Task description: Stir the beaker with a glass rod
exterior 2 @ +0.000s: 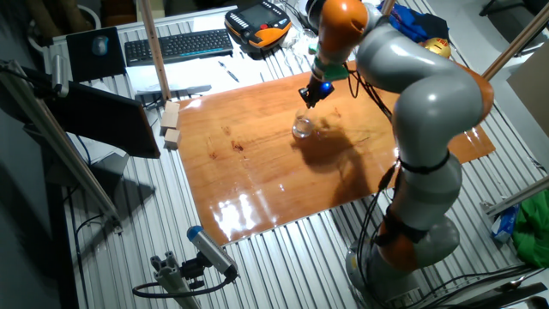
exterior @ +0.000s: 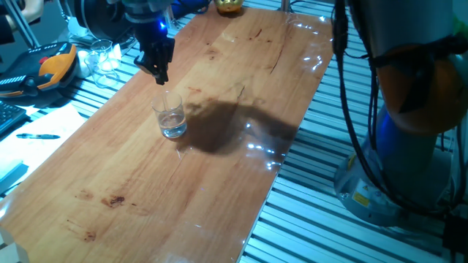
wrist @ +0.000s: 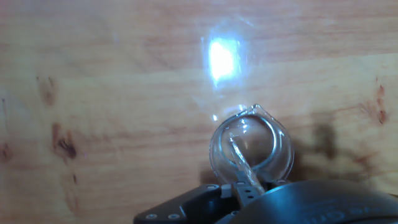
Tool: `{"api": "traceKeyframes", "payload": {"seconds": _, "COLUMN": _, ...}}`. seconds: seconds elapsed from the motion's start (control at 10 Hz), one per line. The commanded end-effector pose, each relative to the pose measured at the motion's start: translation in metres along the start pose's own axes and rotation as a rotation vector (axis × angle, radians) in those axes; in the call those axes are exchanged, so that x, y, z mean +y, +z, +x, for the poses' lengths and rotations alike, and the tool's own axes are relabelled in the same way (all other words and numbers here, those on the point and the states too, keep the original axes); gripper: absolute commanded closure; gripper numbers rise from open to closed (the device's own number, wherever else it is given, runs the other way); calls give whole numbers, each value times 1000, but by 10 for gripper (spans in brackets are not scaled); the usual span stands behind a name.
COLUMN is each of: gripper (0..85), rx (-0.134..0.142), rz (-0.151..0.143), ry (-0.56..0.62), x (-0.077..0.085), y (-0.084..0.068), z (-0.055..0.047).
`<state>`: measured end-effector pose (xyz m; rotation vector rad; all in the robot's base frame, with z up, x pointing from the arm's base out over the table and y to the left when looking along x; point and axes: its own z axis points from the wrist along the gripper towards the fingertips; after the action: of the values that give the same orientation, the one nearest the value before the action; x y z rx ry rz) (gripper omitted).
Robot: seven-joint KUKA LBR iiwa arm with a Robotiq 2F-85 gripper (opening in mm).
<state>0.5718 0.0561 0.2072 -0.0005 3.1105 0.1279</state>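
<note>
The beaker [exterior: 171, 118] is a small clear glass cup holding a little clear liquid, upright on the wooden table [exterior: 219, 190]. It also shows in the other fixed view [exterior 2: 303, 129]. My gripper [exterior: 161, 75] hangs directly above it, shut on the glass rod [wrist: 239, 158]. In the hand view the rod runs from between the fingers down into the beaker [wrist: 250, 149], its lower end inside the rim. In the fixed views the rod is too faint to make out. The gripper [exterior 2: 309, 96] is well above the cup's rim.
Bulkier clear glass vessels [exterior: 102, 58] cluster off the table's left edge beside an orange and black pendant [exterior: 51, 66]. A yellow object [exterior: 229, 6] sits at the far end. Wooden blocks [exterior 2: 171, 124] lie by one table corner. The robot base [exterior 2: 412, 240] stands beside the table.
</note>
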Motion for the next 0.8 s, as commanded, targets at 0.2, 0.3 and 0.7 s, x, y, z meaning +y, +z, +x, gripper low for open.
{"api": "traceKeyframes", "payload": {"seconds": 0.2, "gripper": 850, "rx": -68, "rz": 78, "ry": -102, "x": 0, "y": -2, "z": 1}}
{"api": "traceKeyframes", "payload": {"seconds": 0.3, "gripper": 850, "rx": -69, "rz": 92, "ry": -123, "x": 0, "y": -2, "z": 1}}
{"api": "traceKeyframes", "payload": {"seconds": 0.7, "gripper": 850, "rx": 63, "rz": 162, "ry": -237, "x": -1, "y": -2, "z": 1}}
